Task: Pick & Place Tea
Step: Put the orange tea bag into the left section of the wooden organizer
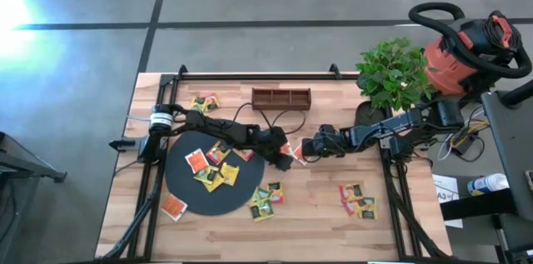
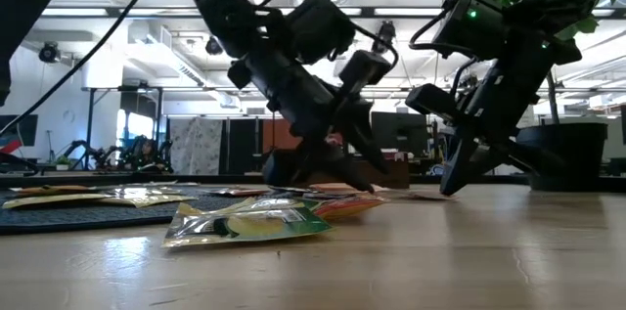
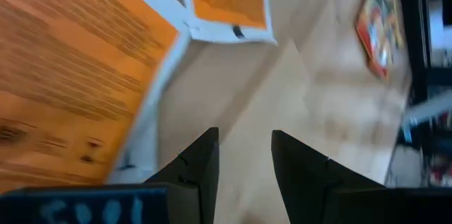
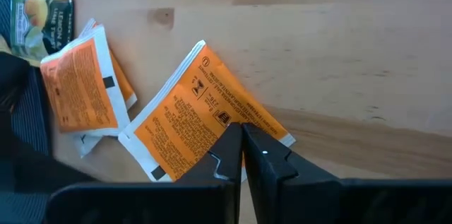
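Three orange tea packets lie flat on the wooden table (image 1: 316,214) at its middle, just right of the black disc (image 1: 200,201). My left gripper (image 3: 245,139) reaches over the disc and stands open beside them, with only bare wood between its fingers. One packet (image 3: 70,75) lies close by one finger, and another (image 3: 226,1) lies just ahead. My right gripper (image 4: 241,133) comes from the right, slanting down, and is shut with its tips over one orange packet (image 4: 205,118). In the low view the left gripper (image 2: 352,168) and the right gripper (image 2: 452,188) both hang low over the table. My right gripper's shut fingertips (image 4: 229,150) stand at the orange packet's edge (image 4: 212,146), coming at it from above on a slant. The packet lies flat on the table. Whether the tips touch it I cannot tell.
Several more packets lie on the disc (image 1: 212,171), beside it at its right (image 1: 266,199), at the right front (image 1: 356,199) and at the far left (image 1: 204,103). A brown compartment tray (image 1: 281,97) stands at the back, and a potted plant (image 1: 391,77) at the far right corner.
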`<act>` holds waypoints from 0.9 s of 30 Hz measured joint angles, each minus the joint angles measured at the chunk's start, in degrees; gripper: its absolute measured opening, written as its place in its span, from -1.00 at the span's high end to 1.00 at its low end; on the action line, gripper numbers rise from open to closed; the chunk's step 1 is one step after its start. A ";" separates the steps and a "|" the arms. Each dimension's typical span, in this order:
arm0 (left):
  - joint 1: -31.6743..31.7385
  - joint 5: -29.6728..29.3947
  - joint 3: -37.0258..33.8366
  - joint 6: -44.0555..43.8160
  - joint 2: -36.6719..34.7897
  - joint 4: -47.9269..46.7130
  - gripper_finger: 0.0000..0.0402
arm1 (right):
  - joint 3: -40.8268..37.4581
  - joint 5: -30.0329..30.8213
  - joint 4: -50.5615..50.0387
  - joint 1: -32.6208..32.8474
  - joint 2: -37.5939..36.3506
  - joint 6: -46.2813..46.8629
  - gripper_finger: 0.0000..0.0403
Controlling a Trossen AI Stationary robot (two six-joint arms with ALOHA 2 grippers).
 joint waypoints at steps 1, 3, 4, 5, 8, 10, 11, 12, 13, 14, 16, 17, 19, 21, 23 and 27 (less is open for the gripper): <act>0.01 -1.19 -0.19 -0.99 0.00 0.22 0.38 | 0.00 0.16 0.06 0.00 0.00 0.10 0.91; 0.02 -3.74 -0.43 -2.53 0.00 0.29 0.38 | -0.02 0.35 0.40 0.02 0.00 0.07 0.91; 0.22 -4.82 -0.63 -3.43 0.00 0.62 0.38 | -0.02 0.48 0.70 0.02 0.00 0.06 0.91; 0.42 -5.52 -0.96 -4.20 0.00 1.33 0.38 | -0.02 0.53 0.94 0.05 0.00 0.09 0.91; 1.41 -6.53 -1.89 -7.13 0.00 3.52 0.38 | -0.02 0.77 1.16 0.11 0.00 0.28 0.91; 2.04 -7.28 -2.35 -9.45 0.11 3.66 0.38 | -0.02 0.76 1.37 0.11 0.00 0.08 0.91; 2.26 -7.49 -2.45 -10.31 0.19 4.06 0.38 | -0.02 0.76 1.42 0.12 0.00 0.08 0.91; 2.57 -8.04 -2.58 -11.26 0.20 4.46 0.38 | -0.02 0.76 1.46 0.18 0.00 0.09 0.91; 2.85 -8.15 -2.69 -11.99 0.27 4.88 0.38 | -0.02 0.77 1.51 0.23 0.00 0.10 0.91; 3.12 -8.15 -2.78 -12.65 0.32 5.34 0.38 | -0.02 0.76 1.73 0.27 0.00 0.07 0.91; 3.63 -8.31 -2.82 -13.15 0.35 6.11 0.38 | -0.02 0.69 2.79 0.28 0.02 0.01 0.91; 3.80 -8.39 -2.82 -13.19 0.36 6.29 0.38 | -0.02 0.70 3.40 0.26 0.02 0.04 0.91; 4.02 -9.10 -2.82 -13.19 0.39 6.40 0.38 | -0.02 0.71 4.63 0.26 0.02 0.03 0.91; 4.11 -9.30 -2.82 -13.31 0.39 6.40 0.38 | -0.02 0.76 5.18 0.26 0.02 -0.12 0.91; 4.12 -9.29 -2.82 -13.36 0.39 6.39 0.38 | -0.02 0.95 5.40 0.26 0.02 -0.01 0.91; 4.12 -9.25 -2.84 -13.45 0.39 6.33 0.38 | -0.02 1.13 5.43 0.26 0.03 0.01 0.91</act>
